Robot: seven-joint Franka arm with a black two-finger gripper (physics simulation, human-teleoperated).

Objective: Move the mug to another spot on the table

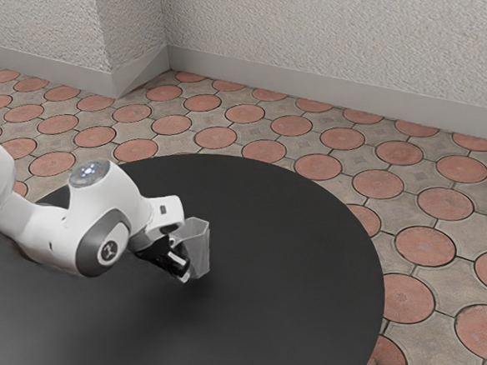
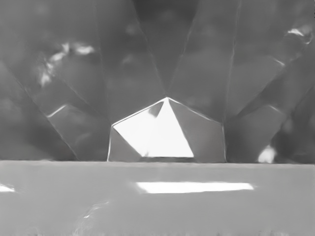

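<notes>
A grey, faceted mug (image 1: 197, 244) is at the end of my arm, over the middle left of the round black table (image 1: 296, 261). It leans a little, and a faint shadow lies on the table just under it. My black gripper (image 1: 178, 260) is against the mug's side nearest the arm and is shut on its wall. In the wrist view I look straight into the mug (image 2: 157, 88): grey angled walls run down to a bright patch on its floor (image 2: 155, 140), and a blurred grey band of its rim (image 2: 157, 196) crosses under the hand.
The table's dark top stretches wide toward the exterior view's right and toward the front. Beyond its edge lies a floor of red round tiles (image 1: 338, 139), with rough white walls (image 1: 338, 30) behind.
</notes>
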